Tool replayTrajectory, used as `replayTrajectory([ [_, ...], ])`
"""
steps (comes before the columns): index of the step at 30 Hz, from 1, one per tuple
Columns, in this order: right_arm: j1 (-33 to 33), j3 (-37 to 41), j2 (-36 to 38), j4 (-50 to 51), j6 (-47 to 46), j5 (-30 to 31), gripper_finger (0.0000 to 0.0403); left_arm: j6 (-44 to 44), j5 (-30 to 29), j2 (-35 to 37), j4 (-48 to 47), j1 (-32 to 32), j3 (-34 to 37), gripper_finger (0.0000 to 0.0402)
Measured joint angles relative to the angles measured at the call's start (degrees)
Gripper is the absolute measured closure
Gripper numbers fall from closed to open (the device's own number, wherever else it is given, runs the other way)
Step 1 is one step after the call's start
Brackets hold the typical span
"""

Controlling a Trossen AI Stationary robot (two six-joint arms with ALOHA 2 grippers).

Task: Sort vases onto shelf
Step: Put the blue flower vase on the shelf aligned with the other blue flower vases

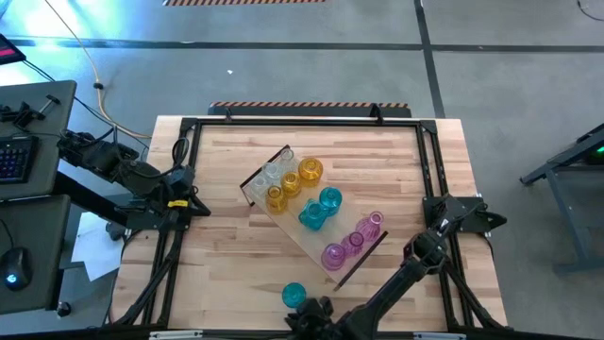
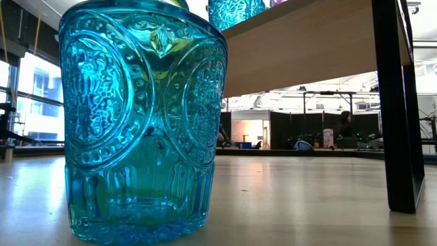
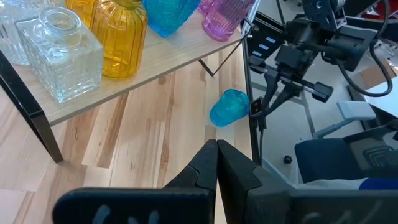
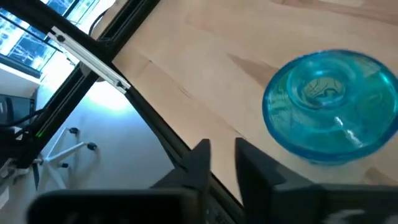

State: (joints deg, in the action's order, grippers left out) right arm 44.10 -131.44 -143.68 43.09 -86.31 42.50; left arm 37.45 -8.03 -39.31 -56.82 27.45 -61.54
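Observation:
One teal vase (image 1: 294, 295) stands upright on its base on the tabletop near the near edge, apart from the shelf; it fills the low view (image 2: 143, 123). The shelf (image 1: 304, 242) lies diagonally mid-table and carries clear (image 1: 274, 173), yellow (image 1: 310, 172), teal (image 1: 329, 198) and pink vases (image 1: 333, 255). My right gripper (image 1: 304, 319) is at the near edge just beside the lone teal vase (image 4: 329, 106), fingers a little apart (image 4: 221, 152) and holding nothing. My left gripper (image 3: 216, 155) is shut and waits near the table's left edge (image 1: 200, 206).
The shelf's dark end piece (image 2: 399, 102) stands on the tabletop to the right of the lone vase. A black frame rail (image 1: 434, 179) runs around the table's edges. Bare wood lies left of the shelf (image 1: 226, 255). A keyboard and mouse sit on a desk beyond the left edge (image 1: 14, 156).

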Motion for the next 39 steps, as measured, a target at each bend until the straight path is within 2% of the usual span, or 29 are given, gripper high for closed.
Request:
replayTrajectory([
  [8,0.02,-0.98,0.04,1.20,-1.12,-0.27,0.0257,-0.07,-0.01,0.00,-0.36,0.00,0.00,0.0402],
  [13,0.02,-0.89,0.04,3.43,-1.39,0.07,0.0219,-0.06,-0.02,0.00,-0.37,-0.01,0.00,0.0402],
  [21,0.02,-0.87,0.04,12.09,-5.28,2.18,0.0219,0.46,-0.02,-0.01,-0.37,-0.01,-0.01,0.0401],
  [29,-0.99,-0.87,0.04,12.84,-4.08,5.34,0.0222,0.92,-0.02,0.00,-0.37,-0.01,-0.02,0.0402],
  [39,-2.70,-0.87,0.04,13.23,-0.10,5.41,0.0222,0.92,-0.02,0.00,-0.38,0.01,-0.02,0.0402],
])
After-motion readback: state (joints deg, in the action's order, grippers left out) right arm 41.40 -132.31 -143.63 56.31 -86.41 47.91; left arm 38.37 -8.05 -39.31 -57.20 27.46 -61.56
